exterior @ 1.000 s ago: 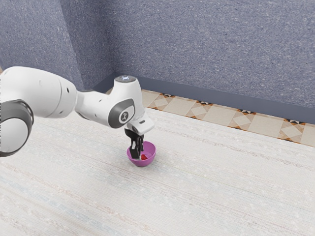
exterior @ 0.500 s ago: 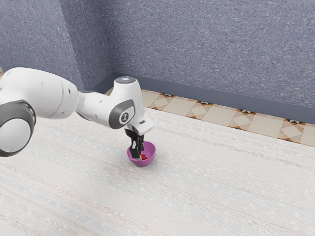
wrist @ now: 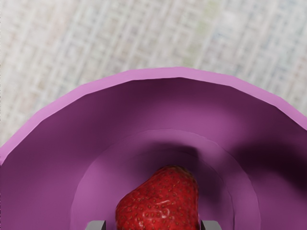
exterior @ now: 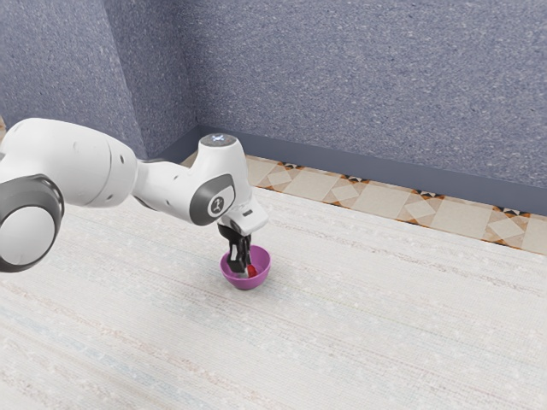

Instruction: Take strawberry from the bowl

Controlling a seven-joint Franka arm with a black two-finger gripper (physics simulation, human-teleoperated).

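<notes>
Red seeded strawberry (wrist: 163,206): inside round purple bowl (wrist: 158,73) | black claw (exterior: 243,270): down at berry, likely to lift it clear of rim | grip: can't tell

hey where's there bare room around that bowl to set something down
The pale surface is bare from the bowl to the exterior view's right edge, and from the bowl to that view's lower edge. It's crowded inside the bowl, where the claw reaches in at the strawberry, and toward the exterior view's left, under the arm.
</notes>
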